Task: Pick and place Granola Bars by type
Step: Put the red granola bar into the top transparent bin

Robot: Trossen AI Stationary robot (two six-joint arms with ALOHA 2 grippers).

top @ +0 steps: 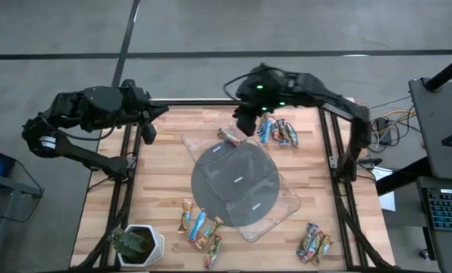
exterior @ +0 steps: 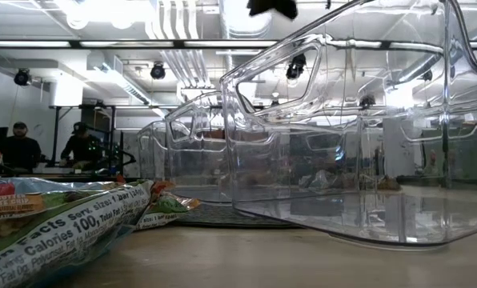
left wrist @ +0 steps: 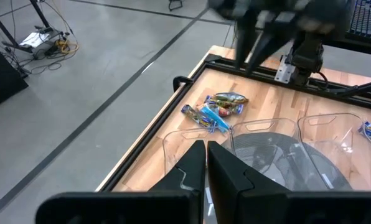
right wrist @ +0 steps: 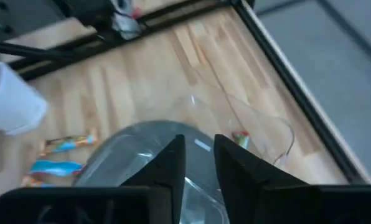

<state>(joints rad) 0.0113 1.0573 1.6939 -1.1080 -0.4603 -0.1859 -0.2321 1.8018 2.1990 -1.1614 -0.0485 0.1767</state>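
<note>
The granola bars lie in several groups on the wooden table: one group by the far edge (top: 277,132), one near the plant (top: 199,226), one at the near right corner (top: 315,244). A single bar (top: 230,136) (right wrist: 239,138) lies in the far clear tray. My right gripper (top: 246,121) (right wrist: 200,158) moves nearly shut above that tray's far end, holding nothing. My left gripper (top: 147,130) (left wrist: 207,163) waits shut over the table's far left edge. The low view shows bars (exterior: 62,220) close up, lying flat on the table.
Clear plastic trays (top: 275,199) (exterior: 358,160) sit on and around a grey disc (top: 233,182) at the table's middle. A white-potted plant (top: 139,244) stands at the near left corner. A black frame (top: 334,152) rims the table. People stand in the room behind (exterior: 18,148).
</note>
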